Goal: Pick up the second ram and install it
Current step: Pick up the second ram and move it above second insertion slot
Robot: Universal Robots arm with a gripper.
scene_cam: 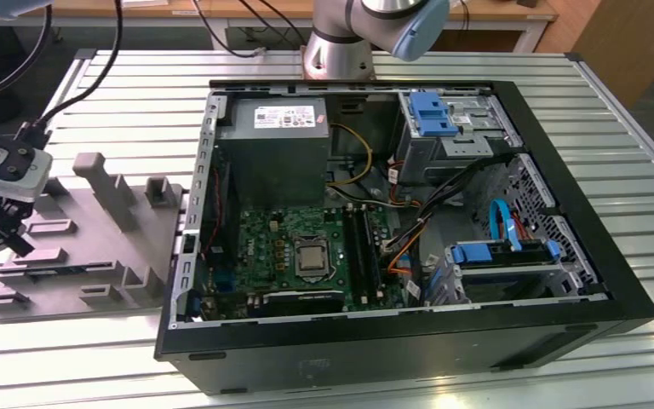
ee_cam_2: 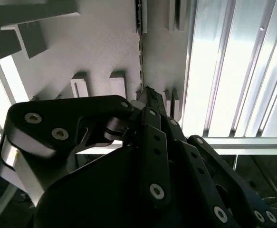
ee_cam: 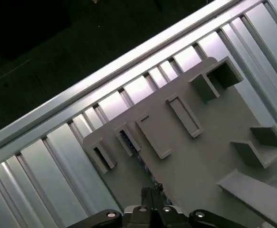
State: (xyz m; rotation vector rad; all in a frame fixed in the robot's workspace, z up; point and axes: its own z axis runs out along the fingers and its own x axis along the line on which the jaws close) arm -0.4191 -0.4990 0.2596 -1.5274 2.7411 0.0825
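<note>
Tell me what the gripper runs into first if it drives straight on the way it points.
Most likely the second ram, the dark strip edge-on in the grey tray right ahead of the gripper; depth is unclear, so possibly the tray itself.

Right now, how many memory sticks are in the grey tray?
1: a dark stick set edge-on in the tray, close to the tool. Others may be hidden.

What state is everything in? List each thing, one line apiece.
grey tray: flat on the table, beside the computer case.
second ram: edge-on in the grey tray, not lifted.
gripper: low over the grey tray, in line with the second ram.
computer case: on its side, panel off, motherboard exposed.
</note>
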